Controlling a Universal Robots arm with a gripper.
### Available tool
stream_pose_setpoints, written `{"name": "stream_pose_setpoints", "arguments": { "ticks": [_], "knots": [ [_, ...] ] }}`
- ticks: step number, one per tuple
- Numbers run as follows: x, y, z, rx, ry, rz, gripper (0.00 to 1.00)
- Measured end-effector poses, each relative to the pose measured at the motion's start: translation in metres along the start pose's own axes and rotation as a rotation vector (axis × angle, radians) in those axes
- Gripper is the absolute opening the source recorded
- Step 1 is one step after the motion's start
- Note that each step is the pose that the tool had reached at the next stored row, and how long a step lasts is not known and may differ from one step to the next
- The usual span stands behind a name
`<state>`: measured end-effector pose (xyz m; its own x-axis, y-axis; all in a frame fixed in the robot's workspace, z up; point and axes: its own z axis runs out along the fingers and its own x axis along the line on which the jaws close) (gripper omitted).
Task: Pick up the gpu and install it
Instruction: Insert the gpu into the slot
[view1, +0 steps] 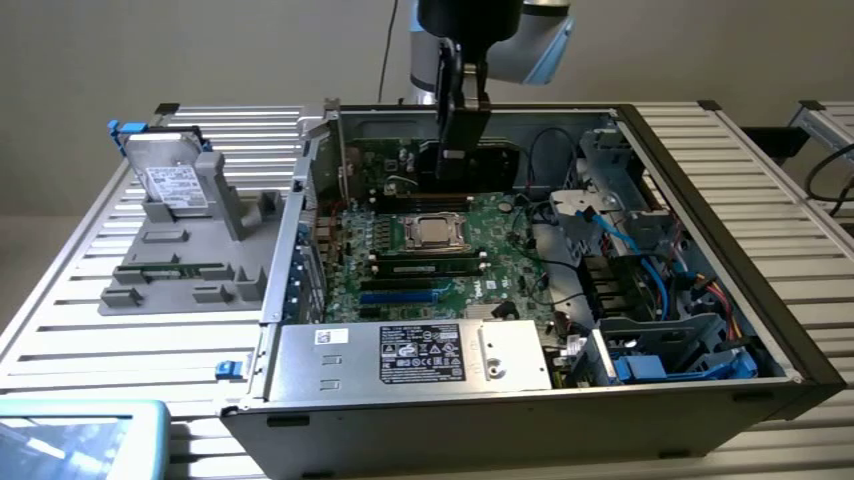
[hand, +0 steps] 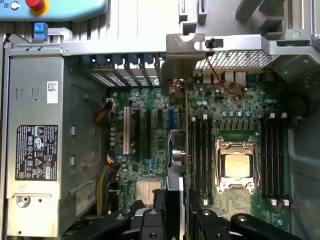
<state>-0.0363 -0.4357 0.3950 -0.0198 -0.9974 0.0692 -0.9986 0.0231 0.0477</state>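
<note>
Tool (hand: 173, 209) clamps one gpu (hand: 175, 150) edge-on over one motherboard (hand: 150, 150).

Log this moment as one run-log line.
phase: gpu install | gripper: shut on gpu | gpu: held on edge over motherboard inside open case | seating: cannot tell

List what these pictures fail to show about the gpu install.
1. Wrist view: the slot under the gpu, which covers it edge-on.
2. Exterior view: whether the gpu's lower edge is seated; it is too dark against the board.
3. Wrist view: the pincer's base, cut off by the frame edge.
4. Both views: label text on the power supply, too small.
</note>
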Motion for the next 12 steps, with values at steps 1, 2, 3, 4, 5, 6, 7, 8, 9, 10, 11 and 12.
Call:
{"name": "stream_pose_setpoints", "arguments": {
  "ticks": [1, 2, 3, 4, 5, 6, 7, 8, 9, 10, 11, 12],
  "knots": [
    [-0.001, 0.0000, 0.0006, 0.0023, 0.0022, 0.000, 0.28],
    [-0.001, -0.0001, 0.0016, 0.0035, 0.0032, 0.000, 0.28],
    [-0.001, -0.0002, 0.0027, 0.0041, 0.0042, 0.000, 0.28],
    [-0.001, -0.0002, 0.0040, 0.0043, 0.0054, 0.000, 0.28],
    [-0.002, -0.0003, 0.0057, 0.0044, 0.0063, 0.001, 0.28],
    [-0.002, -0.0003, 0.0074, 0.0045, 0.0073, 0.001, 0.28],
    [-0.002, -0.0004, 0.0091, 0.0044, 0.0082, 0.001, 0.28],
    [-0.002, -0.0004, 0.0109, 0.0045, 0.0083, 0.001, 0.28],
    [-0.002, 0.0000, 0.0128, 0.0049, 0.0083, 0.001, 0.28],
    [-0.003, 0.0003, 0.0146, 0.0053, 0.0083, 0.001, 0.28],
    [-0.003, 0.0006, 0.0164, 0.0057, 0.0084, 0.001, 0.28],
    [-0.003, 0.0012, 0.0180, 0.0064, 0.0083, 0.001, 0.28]
  ]
}}
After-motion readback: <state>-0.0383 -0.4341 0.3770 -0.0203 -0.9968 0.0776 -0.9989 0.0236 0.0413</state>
